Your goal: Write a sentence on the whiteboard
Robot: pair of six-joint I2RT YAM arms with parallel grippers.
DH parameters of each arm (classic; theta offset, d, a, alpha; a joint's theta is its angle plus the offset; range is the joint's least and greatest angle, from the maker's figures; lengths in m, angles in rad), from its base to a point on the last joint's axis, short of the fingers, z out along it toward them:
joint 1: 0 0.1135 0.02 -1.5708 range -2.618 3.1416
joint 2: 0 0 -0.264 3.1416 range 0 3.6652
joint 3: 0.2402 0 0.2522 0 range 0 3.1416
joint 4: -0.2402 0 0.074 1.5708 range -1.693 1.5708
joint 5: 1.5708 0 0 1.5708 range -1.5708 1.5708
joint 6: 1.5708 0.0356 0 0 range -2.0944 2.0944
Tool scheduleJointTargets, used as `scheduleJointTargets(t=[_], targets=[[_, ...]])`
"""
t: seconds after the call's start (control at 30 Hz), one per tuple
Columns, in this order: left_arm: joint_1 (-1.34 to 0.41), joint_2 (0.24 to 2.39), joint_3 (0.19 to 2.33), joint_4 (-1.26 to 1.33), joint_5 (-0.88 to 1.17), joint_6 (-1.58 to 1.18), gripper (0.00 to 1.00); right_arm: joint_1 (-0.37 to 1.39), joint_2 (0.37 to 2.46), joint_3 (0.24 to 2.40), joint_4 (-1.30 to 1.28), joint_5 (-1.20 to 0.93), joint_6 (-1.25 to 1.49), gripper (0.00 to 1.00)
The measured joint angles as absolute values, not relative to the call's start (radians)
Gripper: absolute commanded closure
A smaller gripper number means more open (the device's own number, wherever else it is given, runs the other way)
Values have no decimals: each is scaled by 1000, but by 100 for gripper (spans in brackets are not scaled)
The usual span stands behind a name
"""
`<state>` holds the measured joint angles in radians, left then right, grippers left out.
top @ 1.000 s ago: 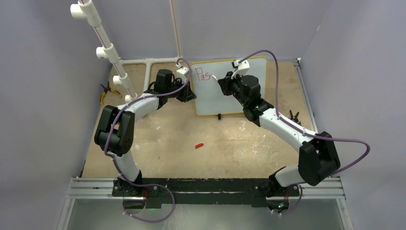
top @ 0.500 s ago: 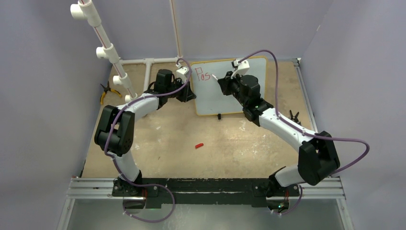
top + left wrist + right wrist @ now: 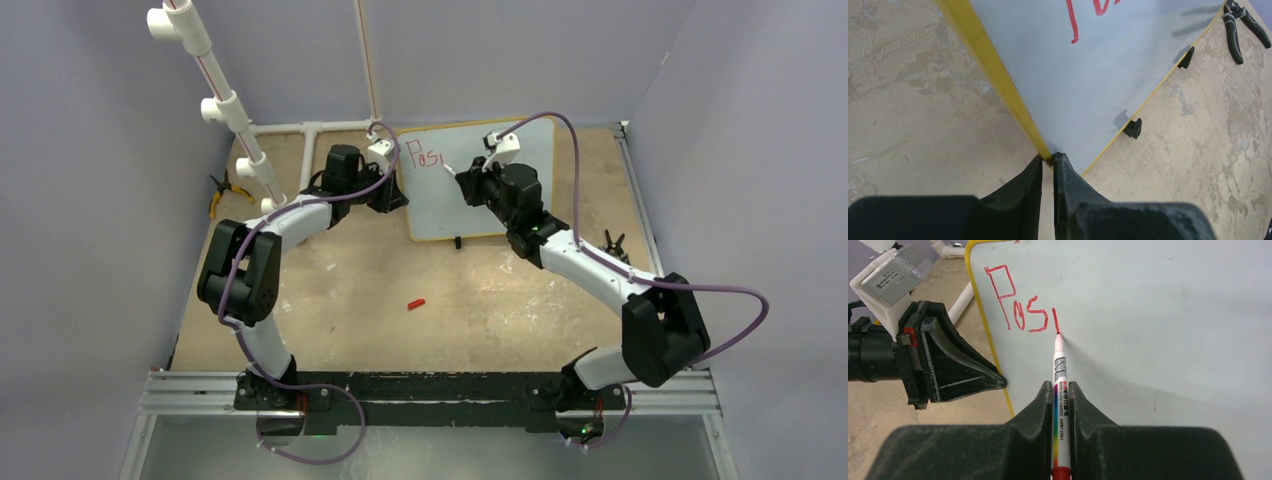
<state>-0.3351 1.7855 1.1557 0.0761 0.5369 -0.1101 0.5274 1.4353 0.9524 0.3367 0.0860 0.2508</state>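
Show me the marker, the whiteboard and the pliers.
Marker [image 3: 1059, 365]: right wrist view, on its barrel.
Whiteboard [image 3: 998, 75]: left wrist view, on its yellow frame.
Pliers [image 3: 1233, 35]: left wrist view, on one handle.

Looked like a robotics lab test cell. Was boxed in by plain lilac walls [image 3: 90, 200] around a scuffed tan tabletop [image 3: 350, 290]. Held a left arm [image 3: 300, 215] and a right arm [image 3: 590, 265] bolted to an aluminium rail [image 3: 190, 392], trailing purple cable [image 3: 764, 304], beside a white PVC pipe frame [image 3: 228, 108] and yellow-handled pliers [image 3: 218, 197].

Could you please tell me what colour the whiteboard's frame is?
Yellow; the whiteboard frame shows best in left wrist view.
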Motion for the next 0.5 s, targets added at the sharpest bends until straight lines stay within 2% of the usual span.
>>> scheduleJointTargets(t=[0.5], targets=[[-335,1784,1156,71,546,-110,100,525,1382,954,369,52,250,100]])
